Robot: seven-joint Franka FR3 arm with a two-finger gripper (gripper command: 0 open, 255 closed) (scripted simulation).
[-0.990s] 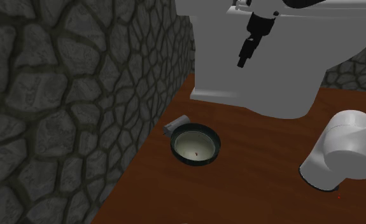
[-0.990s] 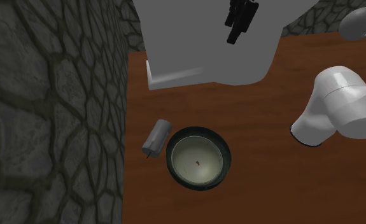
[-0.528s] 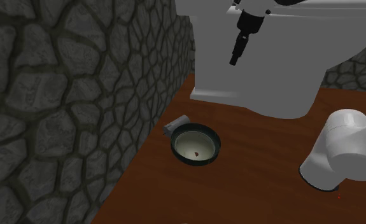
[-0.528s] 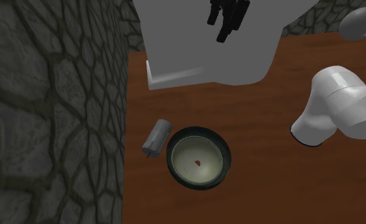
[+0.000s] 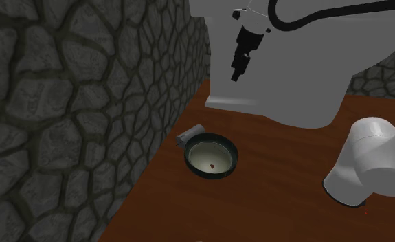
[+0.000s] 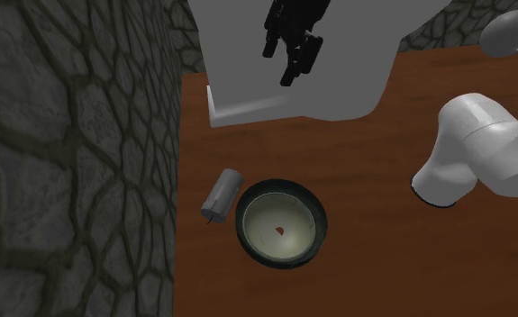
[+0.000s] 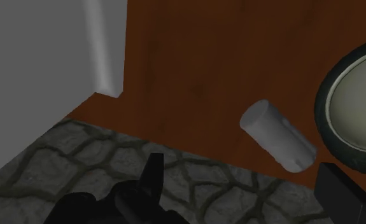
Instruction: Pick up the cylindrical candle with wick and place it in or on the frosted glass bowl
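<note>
A pale grey block (image 5: 306, 75) stood at the brown wooden surface's (image 5: 278, 179) far edge. A dark stone wall (image 5: 72, 103) bordered one side edge.

Gripper displacement

Over the last second the gripper (image 5: 236, 73) has travelled toward the shoulder view's left and lower in that picture. In the second exterior view it has shifted left and downward, closer to above the grey candle (image 6: 221, 194).

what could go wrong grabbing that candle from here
The candle lies on its side in the narrow strip between the stone wall and the bowl, so the open gripper could strike either one coming down. Being round, the candle may roll if nudged off-centre.
</note>
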